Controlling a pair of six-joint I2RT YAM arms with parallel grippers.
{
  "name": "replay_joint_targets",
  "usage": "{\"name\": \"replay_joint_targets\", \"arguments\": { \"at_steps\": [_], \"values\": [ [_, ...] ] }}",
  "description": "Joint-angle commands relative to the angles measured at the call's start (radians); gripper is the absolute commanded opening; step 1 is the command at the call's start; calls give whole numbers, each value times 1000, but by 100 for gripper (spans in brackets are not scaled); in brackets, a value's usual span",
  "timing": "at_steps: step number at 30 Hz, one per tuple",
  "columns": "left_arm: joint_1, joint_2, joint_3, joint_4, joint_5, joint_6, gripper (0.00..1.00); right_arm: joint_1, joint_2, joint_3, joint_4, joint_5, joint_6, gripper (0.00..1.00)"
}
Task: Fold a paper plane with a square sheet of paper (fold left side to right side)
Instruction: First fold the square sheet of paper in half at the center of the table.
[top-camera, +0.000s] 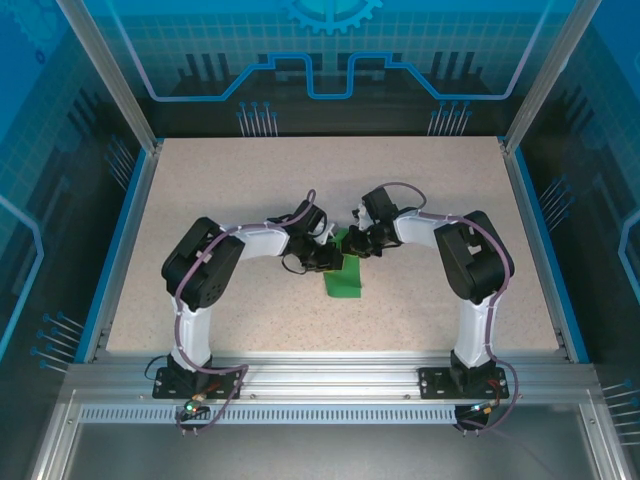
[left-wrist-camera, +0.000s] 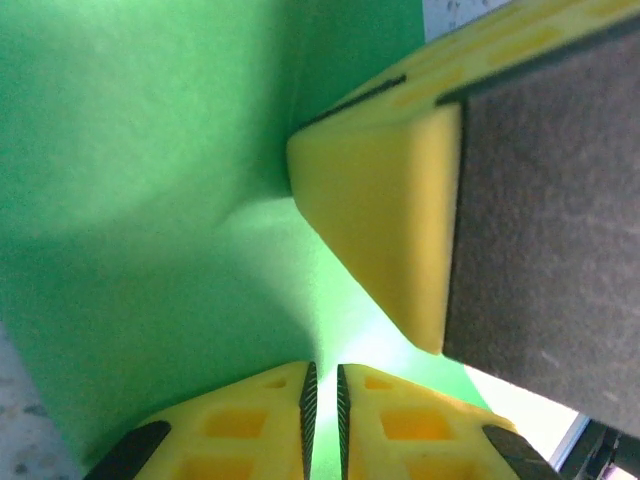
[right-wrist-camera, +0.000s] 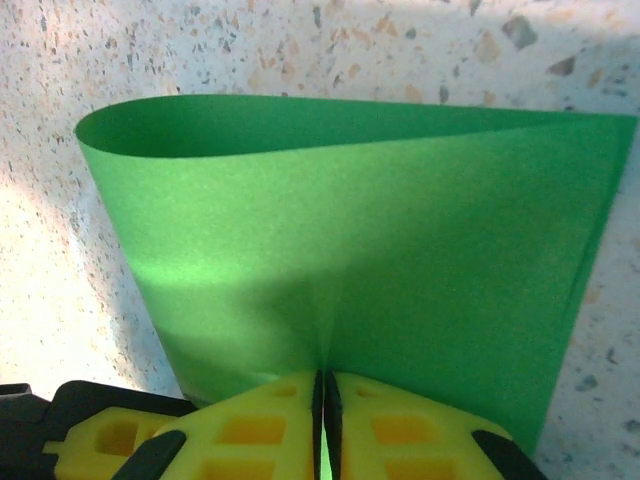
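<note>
Your left end effector (top-camera: 328, 258) and right end effector (top-camera: 357, 243) meet nose to nose over the middle of the speckled beige surface (top-camera: 250, 190). The bright green sheet of thin paper (top-camera: 345, 282) sits between and just under them, its near end flat on the surface.

Right end effector (right-wrist-camera: 323, 378): yellow fingers pressed together, and you've got the tips pressed down on top of the sheet. From that wrist view the sheet (right-wrist-camera: 350, 250) is curled over on itself. It has a rounded, uncreased bend on the left, and its edges nearly meet on the right.

Left end effector (left-wrist-camera: 324, 375): pads almost touching, and the sheet (left-wrist-camera: 150, 200) runs into the gap, but it isn't pinched. The right one's yellow finger (left-wrist-camera: 380, 230) is close beside it, pushing into the paper.
</note>
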Motion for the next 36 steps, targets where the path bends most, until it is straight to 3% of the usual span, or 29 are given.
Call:
{"name": "replay_joint_targets", "arguments": {
  "at_steps": [1, 27, 36],
  "values": [
    [-26, -36, -69, -98, 0, 24, 17, -12, 52, -9, -100, 86, -8, 13],
    [-93, -226, -306, -110, 43, 40, 17, -15, 57, -5, -112, 84, -15, 13],
    [-15, -320, -212, -122, 45, 28, 23, -12, 48, -12, -91, 63, -22, 13]
  ]
}}
